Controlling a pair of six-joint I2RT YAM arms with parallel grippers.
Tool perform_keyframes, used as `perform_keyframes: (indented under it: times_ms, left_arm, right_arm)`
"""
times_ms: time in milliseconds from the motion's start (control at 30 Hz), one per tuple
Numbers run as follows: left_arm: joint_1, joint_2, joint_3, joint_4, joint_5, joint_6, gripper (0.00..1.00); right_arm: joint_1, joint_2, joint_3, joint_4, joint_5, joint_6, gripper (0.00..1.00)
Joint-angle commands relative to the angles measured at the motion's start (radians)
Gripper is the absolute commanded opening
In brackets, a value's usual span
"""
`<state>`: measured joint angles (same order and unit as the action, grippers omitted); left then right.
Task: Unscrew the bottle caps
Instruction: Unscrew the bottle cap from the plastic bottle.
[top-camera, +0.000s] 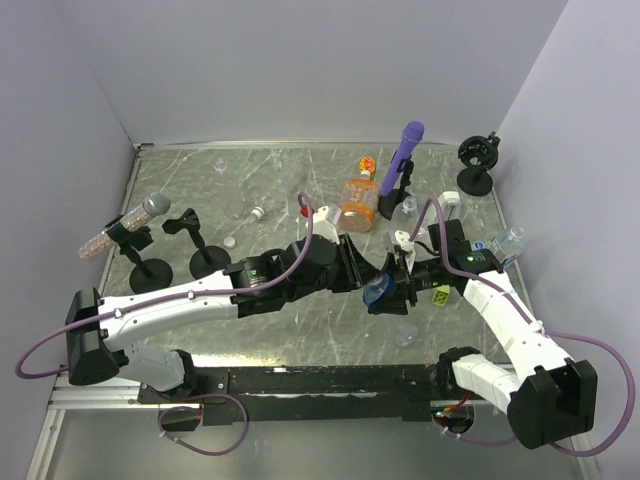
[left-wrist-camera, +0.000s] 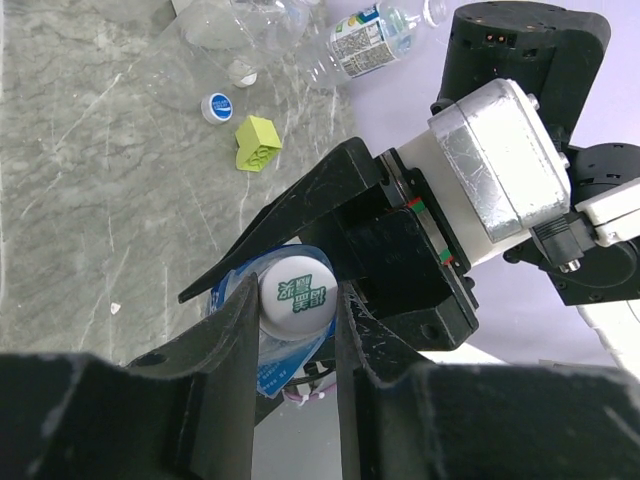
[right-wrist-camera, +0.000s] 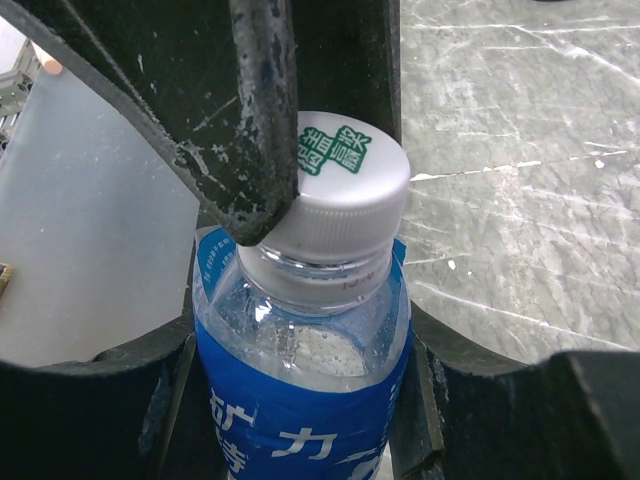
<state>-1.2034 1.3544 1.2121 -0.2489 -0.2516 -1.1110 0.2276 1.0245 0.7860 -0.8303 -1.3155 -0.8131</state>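
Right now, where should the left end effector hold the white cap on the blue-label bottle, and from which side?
Pinch the white cap across its round side wall, coming in along the bottle's axis from the cap end. The right end effector clamps the blue-label bottle around its body, so only the cap stands free.

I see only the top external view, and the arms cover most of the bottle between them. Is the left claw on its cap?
Observer: Yes. In the left wrist view the left claw is shut on the white cap.
Operator: And the right claw?
Observer: The right wrist view shows the right claw shut on the blue-label bottle, below the neck.
Operator: Is the cap off?
Observer: No, it sits on the neck.
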Motion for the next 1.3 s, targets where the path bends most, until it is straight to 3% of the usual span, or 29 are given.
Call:
perform_keyframes:
  times_ms: [0, 67, 200, 333, 433, 633, 767, 933, 1267]
  left_arm:
    - [0.008, -0.057, 0.015, 0.071, -0.055, -0.026, 0.36]
    - [0.008, -0.080, -0.008, 0.091, -0.046, -0.004, 0.57]
    - [0.011, -0.130, -0.051, 0.143, -0.017, 0.080, 0.82]
    - [0.031, -0.192, -0.109, 0.187, 0.052, 0.190, 0.91]
    - [0.085, -0.247, -0.198, 0.291, 0.206, 0.334, 0.98]
    - [0.293, -0.249, -0.330, 0.473, 0.785, 0.614, 0.99]
    - [0.329, -0.147, -0.275, 0.511, 0.955, 0.703, 0.95]
    - [0.335, -0.037, -0.215, 0.576, 1.069, 0.708, 0.89]
    - [0.335, 0.028, -0.226, 0.704, 1.049, 0.648, 0.81]
  right_arm:
    - [0.006, -0.004, 0.036, 0.025, -0.019, -0.051, 0.13]
    - [0.006, -0.007, 0.036, 0.025, -0.019, -0.051, 0.13]
    - [0.006, -0.004, 0.036, 0.025, -0.019, -0.051, 0.13]
    - [0.007, -0.007, 0.035, 0.025, -0.019, -0.051, 0.13]
    - [0.004, -0.009, 0.036, 0.025, -0.021, -0.051, 0.13]
    - [0.006, -0.010, 0.036, 0.023, -0.022, -0.052, 0.13]
    - [0.006, -0.012, 0.033, 0.025, -0.019, -0.051, 0.13]
    - [0.006, -0.011, 0.033, 0.026, -0.016, -0.051, 0.13]
    - [0.006, -0.007, 0.036, 0.020, -0.022, -0.054, 0.13]
